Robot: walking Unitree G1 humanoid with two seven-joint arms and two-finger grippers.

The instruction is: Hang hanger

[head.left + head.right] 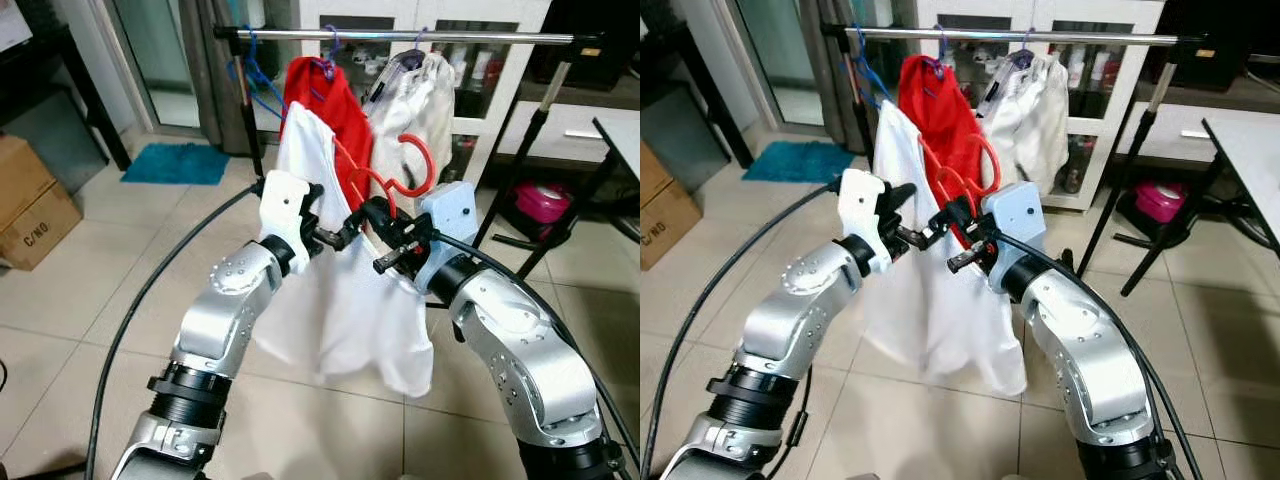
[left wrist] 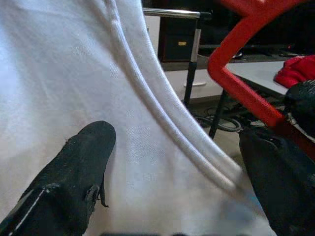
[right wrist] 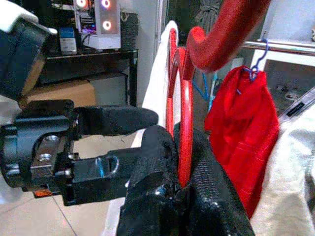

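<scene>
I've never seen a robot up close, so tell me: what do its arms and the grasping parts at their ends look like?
Both arms are chunky silver metal segments with rounded joints dotted with small screws, and ribbed black collars near the base. The left gripper and right gripper each sit on a boxy wrist housing, white on the left and pale blue on the right, and carry two long black fingers with a rough, textured surface. Thick black cables loop alongside each arm.

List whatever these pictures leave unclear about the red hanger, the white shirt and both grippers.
- Red hanger: its shoulders show in part at the white shirt's edge in both eye views.
- Left gripper: whether it pinches cloth is unclear; in the left wrist view the fingers stand apart against the shirt.
- Right gripper: shut on the hanger's neck; its fingertips are in sight in the right wrist view.
- Rail: the hook is not on it yet.
</scene>
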